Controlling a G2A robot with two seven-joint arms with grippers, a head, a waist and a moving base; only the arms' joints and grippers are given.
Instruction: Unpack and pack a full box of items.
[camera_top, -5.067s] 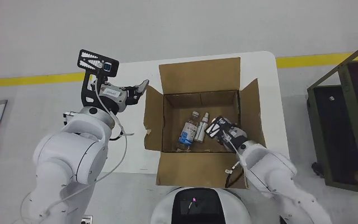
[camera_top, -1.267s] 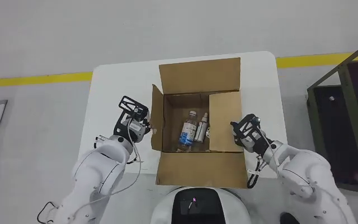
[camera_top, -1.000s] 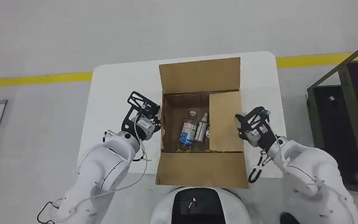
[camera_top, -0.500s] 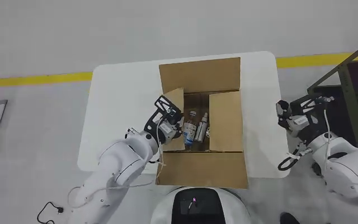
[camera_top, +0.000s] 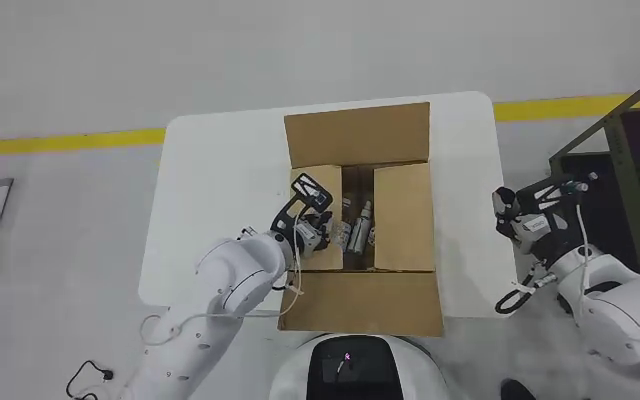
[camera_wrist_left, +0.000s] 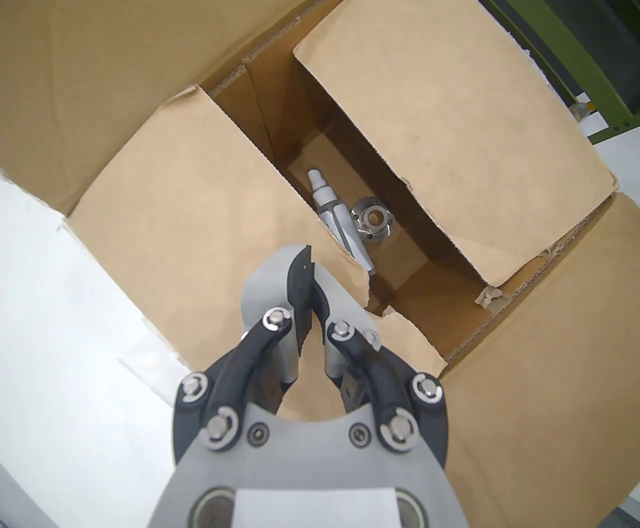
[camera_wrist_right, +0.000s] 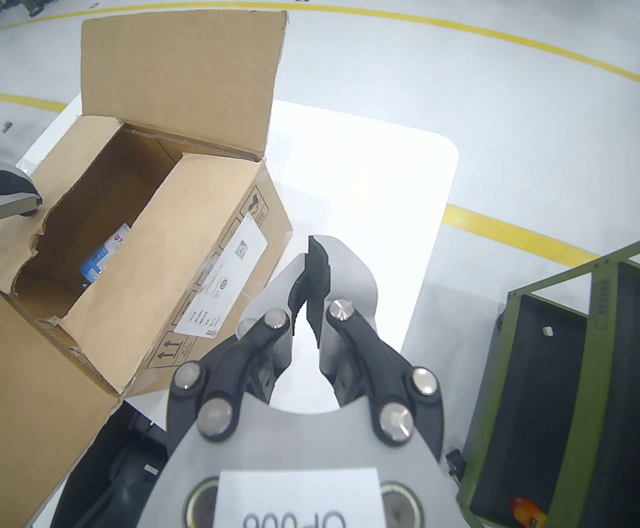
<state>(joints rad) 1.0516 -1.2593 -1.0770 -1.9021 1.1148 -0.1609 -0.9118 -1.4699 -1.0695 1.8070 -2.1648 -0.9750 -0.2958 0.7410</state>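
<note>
Box (camera_top: 358, 138): looked light, stiff corrugated card; lay directly beneath left gripper (camera_wrist_left: 306, 272).
Left flap (camera_wrist_left: 200, 200): seemed springy, edge torn; the gripper was closed on nothing at its inner edge. Best pushed flat, not pinched.
Right gripper (camera_wrist_right: 312, 267): stood closed, empty, box well aside.

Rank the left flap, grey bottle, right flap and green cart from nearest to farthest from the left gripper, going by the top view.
1. Left flap: folded in, directly under the left gripper.
2. Grey bottle: in the gap between the two flaps.
3. Right flap: folded in, across the gap.
4. Green cart: farthest off, on the robot's right.
</note>
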